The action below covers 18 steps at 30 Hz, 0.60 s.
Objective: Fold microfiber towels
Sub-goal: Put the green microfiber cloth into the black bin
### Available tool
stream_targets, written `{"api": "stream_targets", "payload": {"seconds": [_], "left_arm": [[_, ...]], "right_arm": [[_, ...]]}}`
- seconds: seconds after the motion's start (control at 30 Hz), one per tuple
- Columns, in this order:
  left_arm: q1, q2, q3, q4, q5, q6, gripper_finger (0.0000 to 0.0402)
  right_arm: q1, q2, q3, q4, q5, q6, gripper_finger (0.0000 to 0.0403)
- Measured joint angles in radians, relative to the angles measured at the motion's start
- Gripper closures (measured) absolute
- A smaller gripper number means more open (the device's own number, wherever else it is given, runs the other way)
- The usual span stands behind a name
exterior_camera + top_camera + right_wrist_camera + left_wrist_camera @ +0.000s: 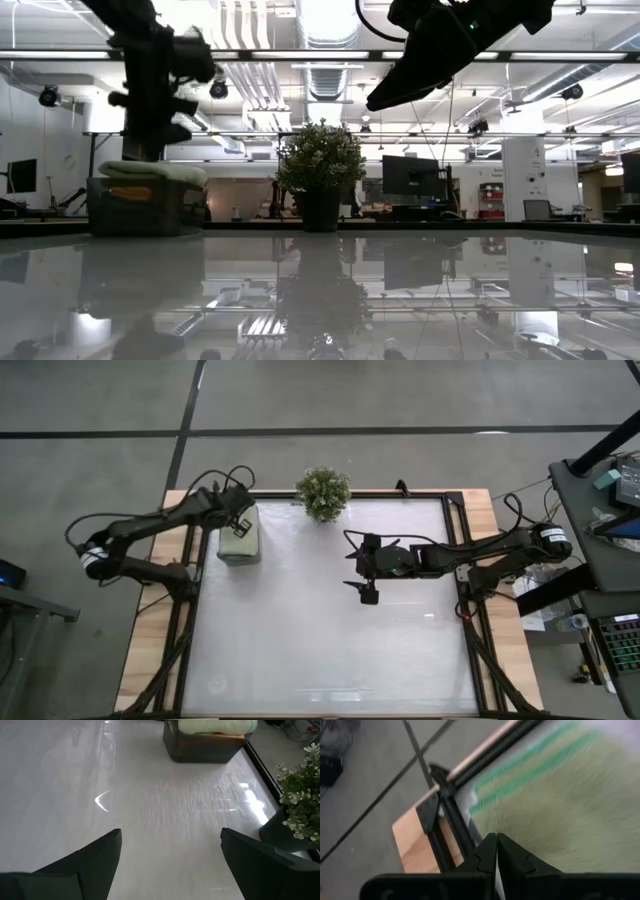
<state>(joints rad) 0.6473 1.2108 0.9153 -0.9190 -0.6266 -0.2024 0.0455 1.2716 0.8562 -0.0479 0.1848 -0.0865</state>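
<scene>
A dark grey tray (pixel 240 555) at the table's far left holds stacked microfiber towels. A pale sage-green towel (pixel 241 538) lies folded on top, and an orange one (pixel 133 193) shows under it through the tray wall. My left gripper (pixel 496 837) is shut with nothing between its fingers. It slants down close over the green towel (pixel 560 820) at the stack's far side. My right gripper (pixel 366 572) hangs open above the middle of the table, well clear of the tray (pixel 202 747), and holds nothing.
A small bushy plant in a dark pot (pixel 323 492) stands at the middle of the far edge, between the tray and my right arm. The glossy white tabletop (pixel 320 640) stretches from the grippers to the near edge. Black frame rails (pixel 462 560) run along the table's sides.
</scene>
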Motion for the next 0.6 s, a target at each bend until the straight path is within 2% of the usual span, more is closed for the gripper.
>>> {"api": "stream_targets", "payload": {"seconds": [0.33, 0.6], "left_arm": [[0.028, 0.013, -0.122, 0.121, 0.005, -0.001, 0.0402], [-0.015, -0.046, -0.067, 0.08, 0.008, -0.029, 0.0402]], "right_arm": [[0.0, 0.0, 0.0, 0.0, 0.0, -0.002, 0.0076], [0.0, 0.0, -0.009, 0.016, 0.0, -0.053, 0.0076]]}}
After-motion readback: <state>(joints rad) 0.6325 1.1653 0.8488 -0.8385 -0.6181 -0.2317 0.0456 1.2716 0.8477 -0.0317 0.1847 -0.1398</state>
